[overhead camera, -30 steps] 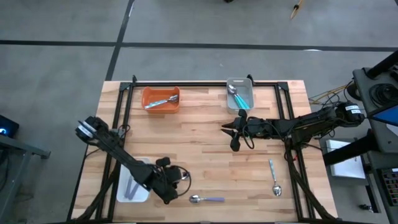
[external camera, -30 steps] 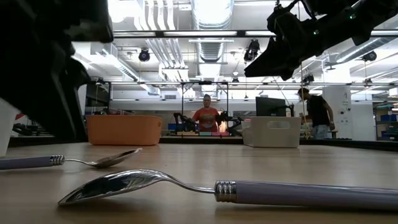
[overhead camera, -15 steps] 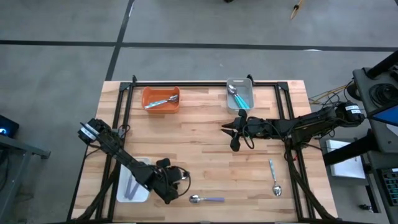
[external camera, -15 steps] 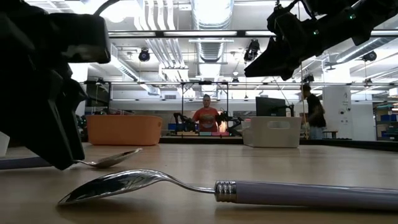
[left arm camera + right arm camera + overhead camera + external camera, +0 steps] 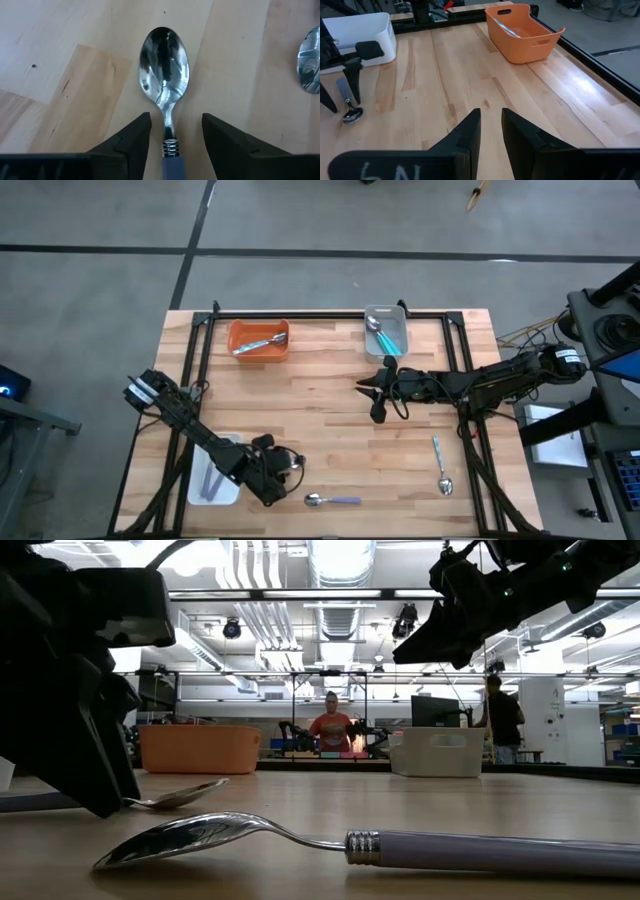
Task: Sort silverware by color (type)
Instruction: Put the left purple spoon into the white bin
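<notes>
Left gripper [image 5: 171, 131] was open by the white tray [image 5: 200, 492], fingers straddling the neck of a lavender spoon [image 5: 164, 75] flat on the table [image 5: 320, 405], not clamped. A second lavender spoon [image 5: 333, 500] lay just beyond, farther from that tray. Right gripper [image 5: 490, 127] hovered mid-table, well apart from the tray, jaws narrowly parted, empty. A pale-handled spoon [image 5: 440, 464] lay farthest away.

Two slim black jointed arms, thin black cables looped alongside; left gripper [image 5: 172, 137], right gripper [image 5: 490, 131]: matte black wedge-shaped fingers.
</notes>
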